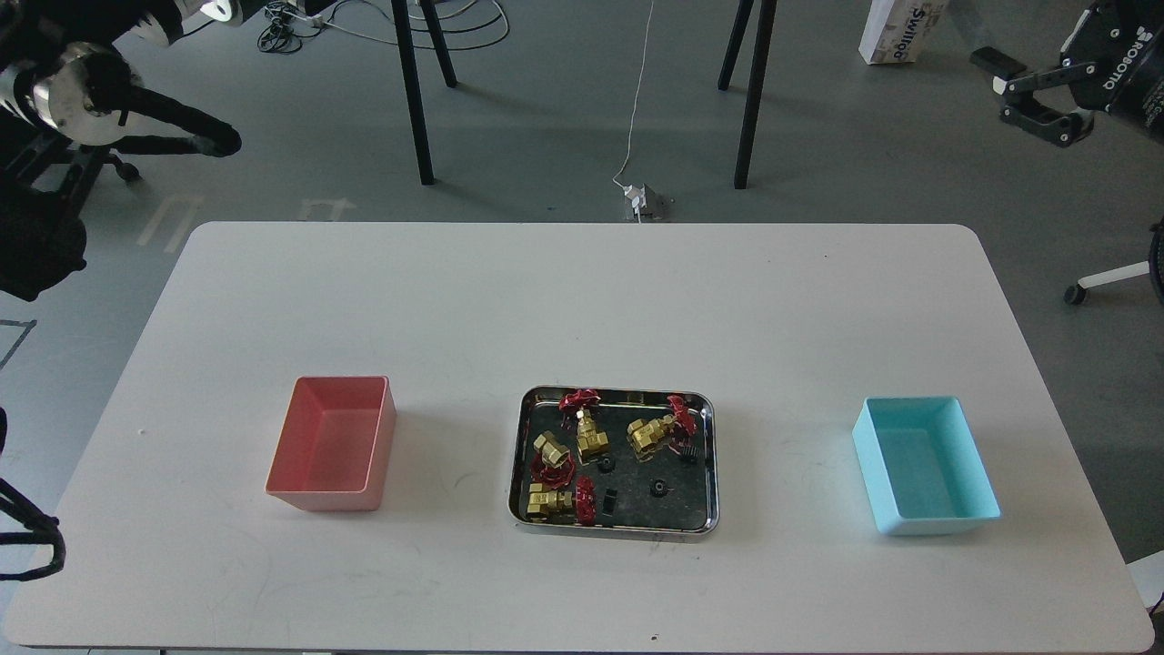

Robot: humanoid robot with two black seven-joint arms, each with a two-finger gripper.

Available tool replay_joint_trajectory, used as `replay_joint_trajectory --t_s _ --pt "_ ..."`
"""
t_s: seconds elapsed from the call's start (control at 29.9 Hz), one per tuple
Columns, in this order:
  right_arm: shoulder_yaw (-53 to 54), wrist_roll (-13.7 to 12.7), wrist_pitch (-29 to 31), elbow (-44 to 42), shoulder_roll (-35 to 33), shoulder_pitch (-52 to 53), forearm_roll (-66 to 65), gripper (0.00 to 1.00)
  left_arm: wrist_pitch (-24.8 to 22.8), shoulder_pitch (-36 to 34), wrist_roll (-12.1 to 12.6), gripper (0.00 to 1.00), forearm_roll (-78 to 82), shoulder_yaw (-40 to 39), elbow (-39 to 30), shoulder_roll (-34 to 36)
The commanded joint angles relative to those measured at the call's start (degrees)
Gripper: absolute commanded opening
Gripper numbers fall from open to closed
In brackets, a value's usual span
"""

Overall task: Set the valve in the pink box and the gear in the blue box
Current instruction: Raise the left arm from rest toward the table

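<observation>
A shiny steel tray (pixel 706 473) sits at the table's front centre. It holds several brass valves with red handwheels, one of them upright (pixel 592 438) and another lying near the tray's front left corner (pixel 548 499). Tiny black gears lie among them, one (pixel 607 464) near the middle and one (pixel 657 488) further right. The pink box (pixel 333 443) stands empty to the tray's left, and the blue box (pixel 923 464) stands empty to its right. My left gripper (pixel 218 141) hangs dark beyond the table's far left corner. My right gripper (pixel 1008 98) is beyond the far right corner, fingers apart and empty.
A small blocky black piece (pixel 610 498) lies in the tray by the front valve. Beyond the table, black stand legs (pixel 414 100) rise from the floor, with a white cable and plug (pixel 642 200) between them. An office chair base (pixel 1105 277) stands at the right.
</observation>
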Motion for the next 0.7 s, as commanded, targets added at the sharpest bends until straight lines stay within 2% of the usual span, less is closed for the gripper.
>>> replay_joint_trajectory --t_s 0.0,0.1,0.17,0.23,0.27,0.33,0.43,0.47,0.53,0.57,0.67 --pt "0.13 -0.03 -6.03 -0.29 -0.19 -0.68 1.39 0.99 0.05 0.41 -1.84 1.0 0.22 0.05 0.03 -0.45" --pt "0.12 0.15 -5.95 1.02 -0.19 -0.59 1.49 0.99 0.15 1.11 -5.53 1.0 0.14 -0.56 -0.05 -1.33" --pt "0.39 0.32 -6.13 1.64 -0.19 -0.51 1.4 0.99 0.14 1.11 -5.98 1.0 -0.04 -2.05 0.21 -2.04" --pt "1.0 0.5 -6.3 1.55 -0.19 -0.5 1.31 0.99 0.84 1.03 -7.9 1.0 0.05 -3.37 2.65 -1.95" --pt "1.27 0.59 -6.3 1.47 -0.11 -0.5 1.23 0.99 0.32 0.85 -9.74 1.0 0.31 -3.73 6.59 -2.12" --pt "1.44 1.46 -6.21 1.55 -0.19 -0.42 0.87 0.99 -0.99 0.32 -13.17 1.0 0.66 -2.94 10.22 -2.13" --pt "1.62 4.18 -6.04 1.29 -0.37 0.02 0.7 0.99 -2.57 0.5 -18.09 1.0 3.73 -2.24 10.41 -2.04" --pt "1.97 4.36 -5.87 1.29 -0.37 0.02 0.7 0.99 -4.15 0.93 -20.02 1.0 4.52 -1.98 10.14 -2.3" --pt "2.67 4.19 -5.69 1.38 -0.37 0.29 0.61 0.99 -11.6 1.9 -23.28 1.0 5.67 0.03 7.7 -1.52" --pt "2.94 4.1 -5.51 1.46 -0.37 0.37 0.61 0.99 -15.46 2.69 -23.47 1.0 6.55 1.79 4.55 -0.64" --pt "2.94 3.84 -5.16 1.38 -0.37 1.25 0.61 0.99 -15.46 3.57 -22.77 1.0 12.77 4.79 -6.0 5.15"
